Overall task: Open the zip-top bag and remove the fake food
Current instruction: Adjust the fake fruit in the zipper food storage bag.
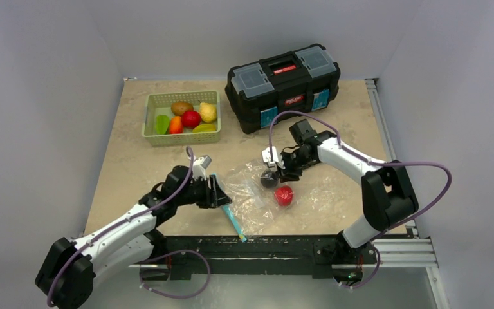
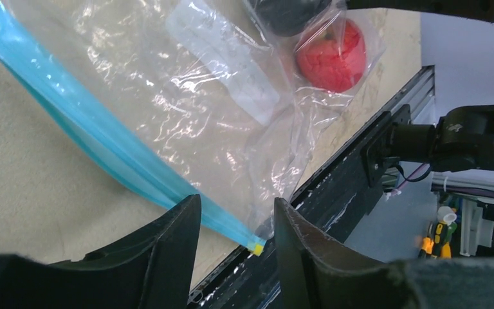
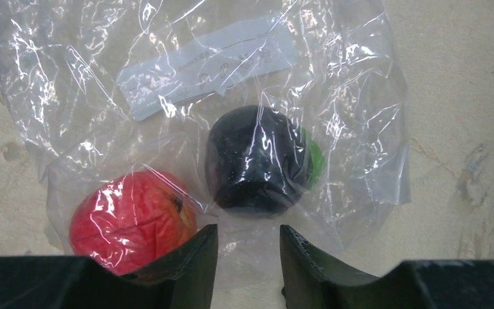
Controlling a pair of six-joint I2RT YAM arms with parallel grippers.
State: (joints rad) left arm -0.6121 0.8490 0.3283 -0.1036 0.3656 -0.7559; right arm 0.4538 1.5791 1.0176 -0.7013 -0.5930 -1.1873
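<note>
The clear zip-top bag (image 1: 255, 195) lies flat near the table's front edge, its teal zip strip (image 1: 229, 211) on the left side. Two pieces of fake food sit inside it: a red fruit (image 1: 283, 196) and a dark, nearly black fruit (image 1: 269, 179) with a green tip. My left gripper (image 1: 222, 193) is open beside the zip strip (image 2: 90, 125), whose yellow-tipped end shows between the fingers (image 2: 180, 238) without being pinched. My right gripper (image 1: 275, 168) is open low over the bag film (image 3: 334, 96), just short of the dark fruit (image 3: 257, 161), with the red fruit (image 3: 128, 219) against its left finger.
A green basket (image 1: 149, 120) at the back left holds several more plastic fruits. A black toolbox (image 1: 283, 87) stands at the back centre. A black metal rail (image 1: 283, 246) runs along the front edge, close to the bag's corner.
</note>
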